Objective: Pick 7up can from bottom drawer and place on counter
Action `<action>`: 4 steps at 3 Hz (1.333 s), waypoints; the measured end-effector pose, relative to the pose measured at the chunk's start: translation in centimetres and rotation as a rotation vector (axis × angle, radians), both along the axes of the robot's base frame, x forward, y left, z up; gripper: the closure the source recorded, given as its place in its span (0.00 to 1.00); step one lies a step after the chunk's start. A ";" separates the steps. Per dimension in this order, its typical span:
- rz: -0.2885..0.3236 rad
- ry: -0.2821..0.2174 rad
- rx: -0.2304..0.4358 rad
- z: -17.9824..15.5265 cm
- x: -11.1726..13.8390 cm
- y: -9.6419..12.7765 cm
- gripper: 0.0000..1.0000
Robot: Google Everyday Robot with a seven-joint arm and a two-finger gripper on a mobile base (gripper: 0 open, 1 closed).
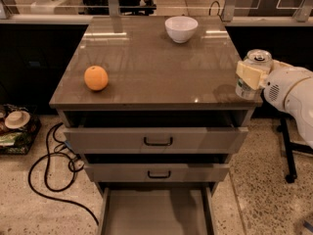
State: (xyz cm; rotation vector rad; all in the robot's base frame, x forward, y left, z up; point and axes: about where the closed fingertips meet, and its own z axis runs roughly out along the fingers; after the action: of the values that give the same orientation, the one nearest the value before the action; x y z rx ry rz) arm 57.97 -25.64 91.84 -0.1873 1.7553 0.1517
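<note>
At the counter's (146, 67) 3 o'clock edge, the pincer (248, 76) is clenched on the upright 7up can (257, 58). Released this near the rim, the can could topple off.

1. You have an orange (96, 78) resting on the desk (146, 67), toward its front left.
2. A white bowl (181, 29) stands upright near the desk's back edge, well apart from the gripper (248, 76) at the desk's front right edge.
3. Two upper drawers (112, 140) with black handles stand slightly open.
4. A black cable (49, 166) loops across the speckled floor on your left.
</note>
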 end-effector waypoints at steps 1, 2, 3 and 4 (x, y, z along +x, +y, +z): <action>0.000 0.000 0.000 0.0 0.0 0.0 1.00; 0.047 0.002 0.014 -0.4 1.3 1.1 1.00; 0.144 0.015 0.046 -1.0 4.1 3.0 1.00; 0.241 0.043 0.051 -1.3 7.3 5.2 1.00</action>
State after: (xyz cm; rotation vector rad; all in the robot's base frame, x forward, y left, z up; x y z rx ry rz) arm 65.26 -20.43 90.57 -0.3610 1.7652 0.3778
